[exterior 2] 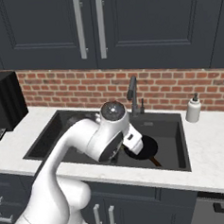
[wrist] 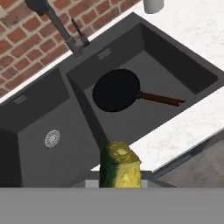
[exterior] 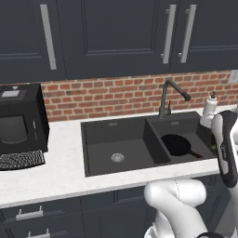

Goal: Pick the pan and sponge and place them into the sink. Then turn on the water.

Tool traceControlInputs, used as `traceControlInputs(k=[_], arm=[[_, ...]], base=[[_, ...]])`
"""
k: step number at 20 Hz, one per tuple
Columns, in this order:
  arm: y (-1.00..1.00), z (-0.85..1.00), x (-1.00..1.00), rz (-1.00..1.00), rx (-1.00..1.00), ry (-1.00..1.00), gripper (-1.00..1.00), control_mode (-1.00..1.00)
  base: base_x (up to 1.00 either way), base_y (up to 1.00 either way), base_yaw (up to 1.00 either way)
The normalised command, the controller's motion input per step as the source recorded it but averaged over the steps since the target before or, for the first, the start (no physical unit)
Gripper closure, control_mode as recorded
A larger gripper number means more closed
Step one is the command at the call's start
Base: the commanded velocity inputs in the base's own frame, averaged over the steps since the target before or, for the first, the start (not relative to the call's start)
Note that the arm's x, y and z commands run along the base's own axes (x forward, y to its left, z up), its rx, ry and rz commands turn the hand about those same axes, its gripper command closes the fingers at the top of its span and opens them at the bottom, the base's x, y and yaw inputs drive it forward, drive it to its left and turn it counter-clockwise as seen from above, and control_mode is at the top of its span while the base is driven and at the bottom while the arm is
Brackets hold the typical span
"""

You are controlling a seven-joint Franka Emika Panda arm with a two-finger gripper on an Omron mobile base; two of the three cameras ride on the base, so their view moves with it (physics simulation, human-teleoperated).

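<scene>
Pan point(wrist: 116, 90): round, shallow and black, lying flat on the floor of the smaller right basin; its brown handle points away from the faucet toward the basin's outer wall. It takes up a good part of that basin's floor.
Sponge point(wrist: 119, 169): a small block, yellow over most of what shows with a dark green strip down one side, surface bumpy — it sits at the very bottom of the hand view, above the counter edge in front of the divider between the two basins.
Gripper: the finger tips show on either side of the sponge, which sits just where they rise, so the sponge looks held (the contact itself is not visible).
Sink point(exterior: 97, 160): matte black, two basins; the wider left one holds only its round silver drain point(wrist: 52, 138).
Faucet point(exterior: 169, 95): dark grey gooseneck behind the divider, spout angled over the right basin.
Soap dispenser point(exterior 2: 194, 109): white bottle on the white counter point(exterior: 60, 172), right of the sink.
</scene>
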Motion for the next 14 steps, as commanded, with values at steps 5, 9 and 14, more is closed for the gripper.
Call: traceControlInputs(k=[5, 9, 14], arm=[[-0.49, 0.00, 0.32, 0.01, 0.18, 0.10, 1.00, -1.00], [-0.29, -0.09, 0.29, 0.00, 0.13, 0.00, 1.00, -1.00], [-0.12, -0.30, 0.28, 0.00, 0.05, 0.00, 1.00, -1.00]], base=[[0.00, 0.00, 0.00], [0.00, 0.00, 0.00], [0.00, 0.00, 0.00]])
